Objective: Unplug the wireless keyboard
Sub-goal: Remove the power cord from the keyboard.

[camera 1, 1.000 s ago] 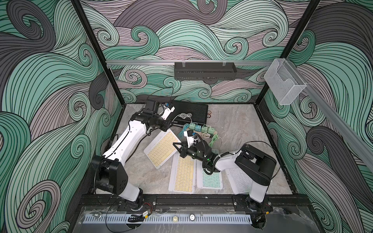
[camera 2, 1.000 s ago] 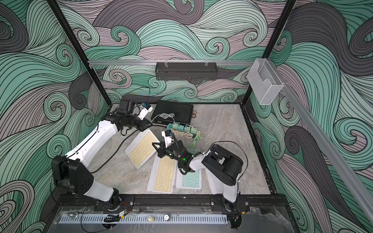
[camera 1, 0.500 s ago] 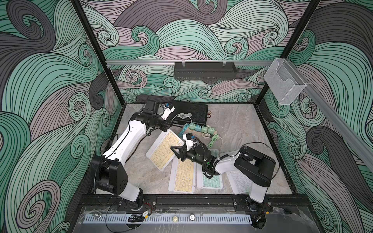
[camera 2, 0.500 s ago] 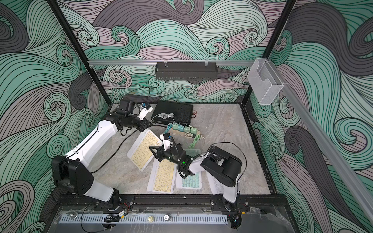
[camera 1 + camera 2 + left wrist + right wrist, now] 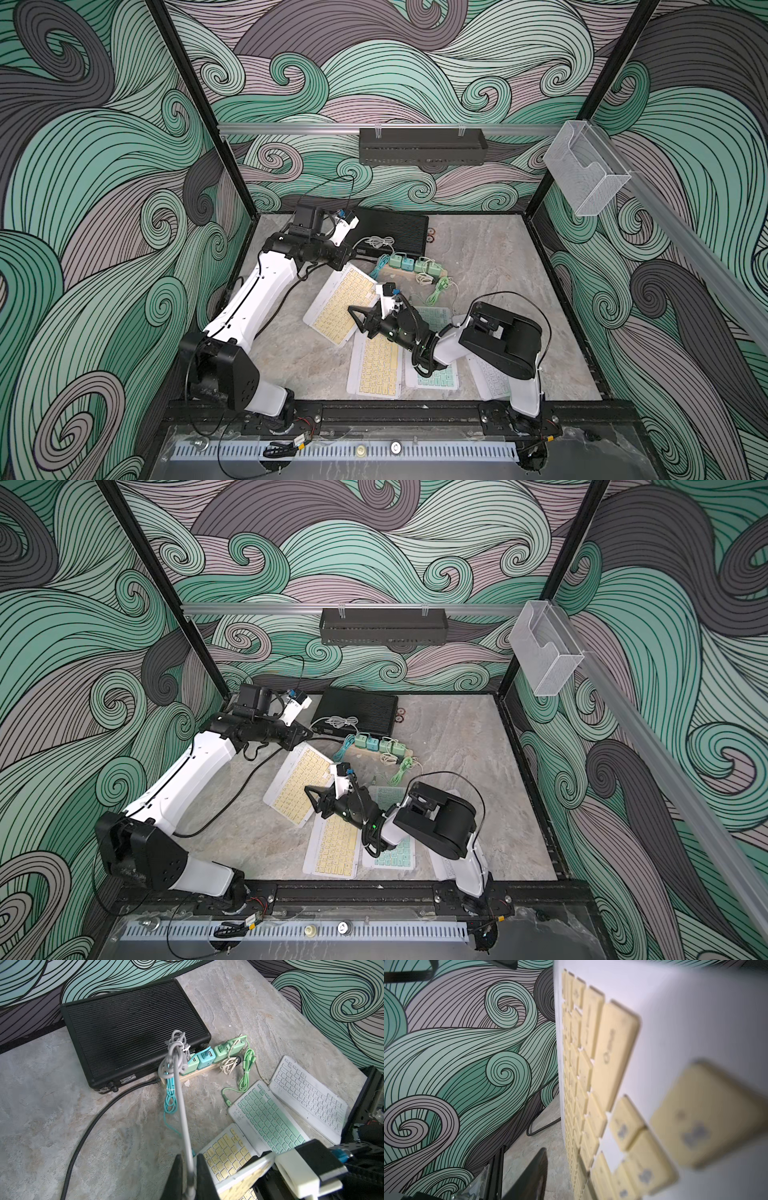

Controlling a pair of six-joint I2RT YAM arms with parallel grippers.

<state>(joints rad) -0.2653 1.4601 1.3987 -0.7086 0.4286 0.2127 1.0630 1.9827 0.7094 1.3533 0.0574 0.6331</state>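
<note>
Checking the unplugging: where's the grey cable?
Left wrist view: the grey cable runs from the power strip by the black case into the left gripper.

White keyboard with yellow keys point(image 5: 340, 305), raised off the table and tilted steeply between the fingers of the spread right pincer point(image 5: 358, 319). Grey cable point(image 5: 180, 1105), taut, clamped in the left pincer point(image 5: 189, 1158).

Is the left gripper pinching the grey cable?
Yes, in the left wrist view the grey cable runs down between the two black fingers of the left gripper, which are closed against it.
</note>
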